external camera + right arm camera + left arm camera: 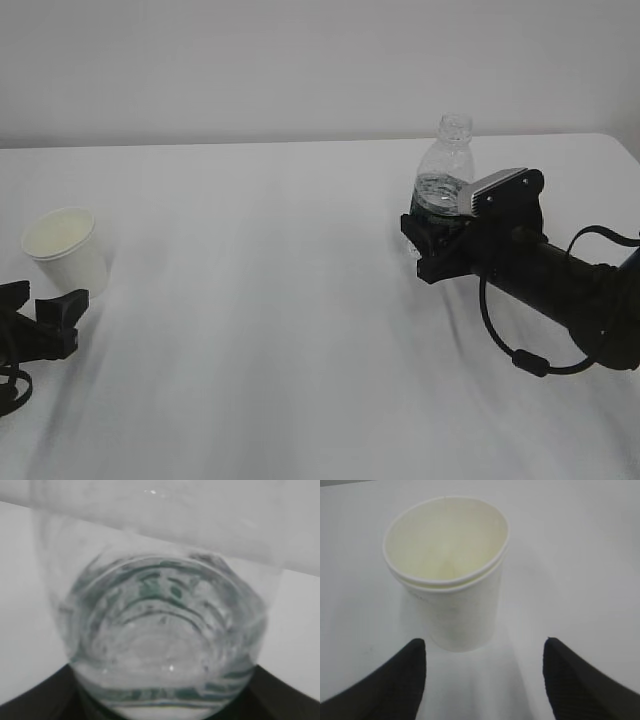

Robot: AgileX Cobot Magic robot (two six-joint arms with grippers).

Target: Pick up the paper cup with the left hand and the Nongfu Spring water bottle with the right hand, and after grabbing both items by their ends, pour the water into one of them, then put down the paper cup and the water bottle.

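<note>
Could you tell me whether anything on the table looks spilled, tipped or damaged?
Nothing stands out. The paper cup stands upright and dry inside, the bottle stands upright with no cap, and the table shows no puddle.

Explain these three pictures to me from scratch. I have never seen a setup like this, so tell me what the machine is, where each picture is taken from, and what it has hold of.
This is a robot with two black arms working over a white table. Each arm ends in a two-fingered pincer.

The wide picture comes from a camera facing the table. The other two come from small cameras on the arms' wrists, looking out past the fingers.

Two things stand on the table: a white paper cup on the left and a clear water bottle with no cap on the right.

The left pincer is open. In its wrist picture the cup stands upright just ahead of the two fingers, untouched.

The right pincer is wrapped around the bottle's lower part. Its wrist picture is filled by the bottle up close, with water inside. The bottle seems held, though it looks not yet lifted.
</note>
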